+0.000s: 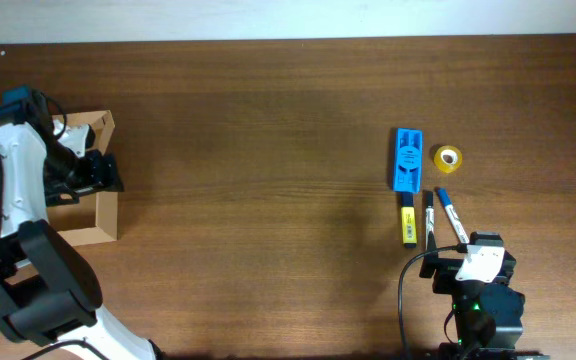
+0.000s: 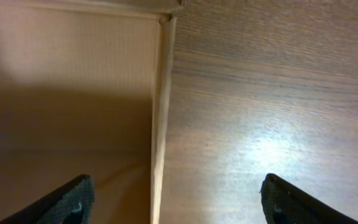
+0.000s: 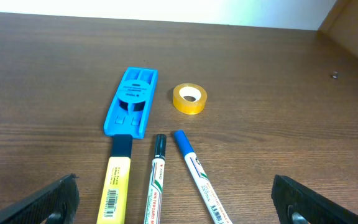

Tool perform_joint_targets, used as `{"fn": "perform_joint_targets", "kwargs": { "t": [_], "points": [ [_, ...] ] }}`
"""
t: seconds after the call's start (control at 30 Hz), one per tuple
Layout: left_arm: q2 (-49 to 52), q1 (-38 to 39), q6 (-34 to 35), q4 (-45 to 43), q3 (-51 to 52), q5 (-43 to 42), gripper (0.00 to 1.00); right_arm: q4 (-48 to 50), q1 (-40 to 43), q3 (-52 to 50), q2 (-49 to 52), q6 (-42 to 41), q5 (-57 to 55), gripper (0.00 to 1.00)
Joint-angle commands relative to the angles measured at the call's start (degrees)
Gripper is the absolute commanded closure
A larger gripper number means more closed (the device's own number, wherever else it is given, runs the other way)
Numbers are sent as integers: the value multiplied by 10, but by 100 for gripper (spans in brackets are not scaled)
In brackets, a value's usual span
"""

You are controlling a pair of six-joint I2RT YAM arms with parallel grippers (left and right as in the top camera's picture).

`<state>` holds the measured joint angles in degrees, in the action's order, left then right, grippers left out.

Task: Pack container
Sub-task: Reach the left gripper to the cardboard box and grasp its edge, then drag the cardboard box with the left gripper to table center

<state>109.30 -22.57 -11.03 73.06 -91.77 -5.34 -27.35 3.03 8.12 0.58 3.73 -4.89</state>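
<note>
The tan cardboard container (image 1: 108,216) stands open at the far left of the table. My left gripper (image 1: 108,174) is open and straddles the container's right wall (image 2: 159,118), with one finger inside and one outside (image 2: 176,202). My right gripper (image 1: 475,262) is open and empty at the front right. In the right wrist view (image 3: 179,208) it sits just short of a yellow highlighter (image 3: 118,180), a black whiteboard marker (image 3: 156,180) and a blue whiteboard marker (image 3: 197,174). All three also show in the overhead view: yellow (image 1: 408,224), black (image 1: 429,224), blue (image 1: 452,218).
A flat blue plastic case (image 1: 406,158) (image 3: 132,99) lies just beyond the highlighter. A yellow tape roll (image 1: 447,158) (image 3: 189,98) sits to its right. The table's far edge meets a white wall (image 1: 288,20).
</note>
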Motion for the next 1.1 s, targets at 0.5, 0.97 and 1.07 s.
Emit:
{"fn": "perform_joint_targets", "kwargs": {
  "t": [0.5,0.97,1.07],
  "points": [
    [50,-1,12,-104,116,2,98,0,4,-4,-4,3,2,1],
    [30,140,179,73,-33,-5,98,0,4,-4,-4,3,2,1],
    [24,220,213,122,-108,-4,98,0,4,-4,-4,3,2,1]
  ]
}}
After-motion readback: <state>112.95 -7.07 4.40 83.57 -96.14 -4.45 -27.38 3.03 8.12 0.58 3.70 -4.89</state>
